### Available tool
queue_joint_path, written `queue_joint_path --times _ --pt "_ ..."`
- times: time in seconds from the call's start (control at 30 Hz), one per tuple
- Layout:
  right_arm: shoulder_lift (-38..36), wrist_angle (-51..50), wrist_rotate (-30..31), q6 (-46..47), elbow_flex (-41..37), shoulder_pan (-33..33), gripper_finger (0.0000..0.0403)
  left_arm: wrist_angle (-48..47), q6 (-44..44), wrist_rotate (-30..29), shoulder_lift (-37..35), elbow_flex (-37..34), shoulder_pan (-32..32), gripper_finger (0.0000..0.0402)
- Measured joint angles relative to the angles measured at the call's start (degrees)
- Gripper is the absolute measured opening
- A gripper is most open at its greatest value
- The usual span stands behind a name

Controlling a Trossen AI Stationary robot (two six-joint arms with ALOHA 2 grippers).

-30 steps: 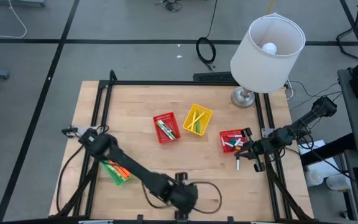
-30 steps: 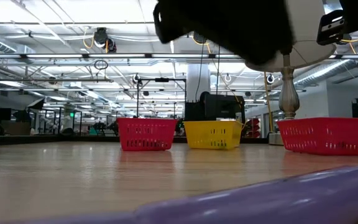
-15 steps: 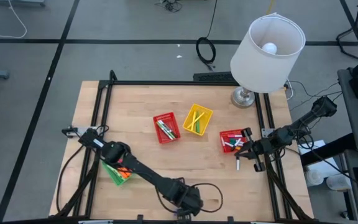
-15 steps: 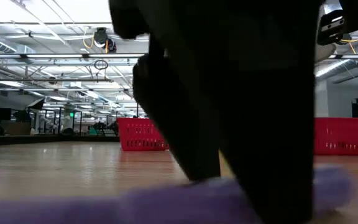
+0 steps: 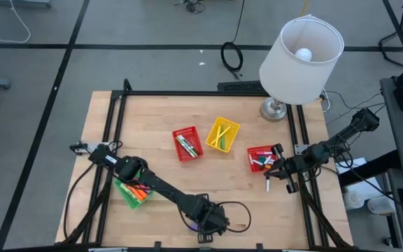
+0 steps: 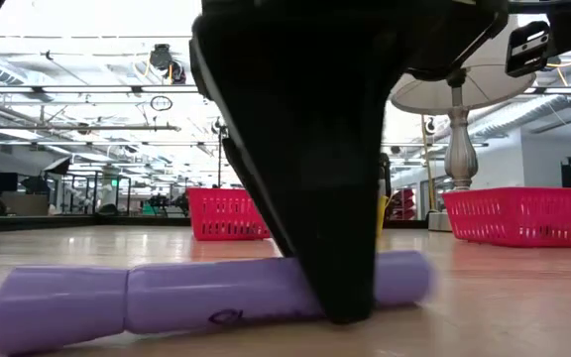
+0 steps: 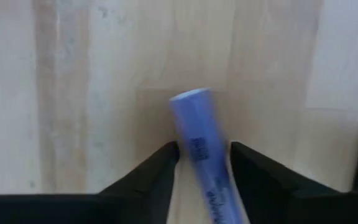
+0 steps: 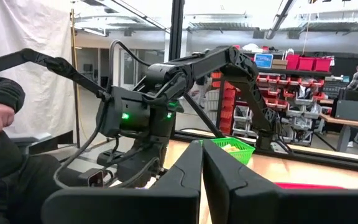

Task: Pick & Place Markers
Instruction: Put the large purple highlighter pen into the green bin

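The left tool (image 5: 205, 225) is down at about six o'clock on the tabletop (image 5: 152, 119), right at the near edge, its two dark fingers (image 7: 151, 177) standing a little apart on either side of a purple marker (image 7: 202, 143) that lies flat on the wood; they flank the barrel closely, but I cannot tell whether they grip it, and the low view shows the marker (image 6: 196, 293) resting on the board with the tool planted over its middle. So the step in hand looks like the pick of this one marker. Next, I judge, the fingers need to pinch the barrel square, lift it clear and carry it to a basket, perhaps the green basket (image 5: 133, 192) at eight o'clock, which already holds orange pens. Toward the centre stand a red basket (image 5: 186, 143) and a yellow basket (image 5: 222, 134), both with markers inside. At three o'clock the right tool (image 5: 274, 168) waits with fingers pressed together beside another red basket (image 5: 260, 158), a lamp (image 5: 299, 52) behind at one o'clock.
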Motion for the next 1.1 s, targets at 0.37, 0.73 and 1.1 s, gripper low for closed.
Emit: queue_joint_path --times 0.37,0.73,1.1 --pt "0.02 -0.01 0.00 0.28 -0.18 0.00 0.0000 -1.27 5.92 -0.04 0.09 -0.19 0.44 0.0058" --pt "0.02 -0.01 -0.01 -0.18 -0.25 -0.01 0.0000 -7.58 13.66 -11.79 -9.61 -0.63 -1.93 0.0058" --pt "0.02 0.02 -0.02 -0.12 -0.31 -0.01 0.0000 -28.52 7.90 -17.86 -26.63 -7.11 -6.28 0.0058"
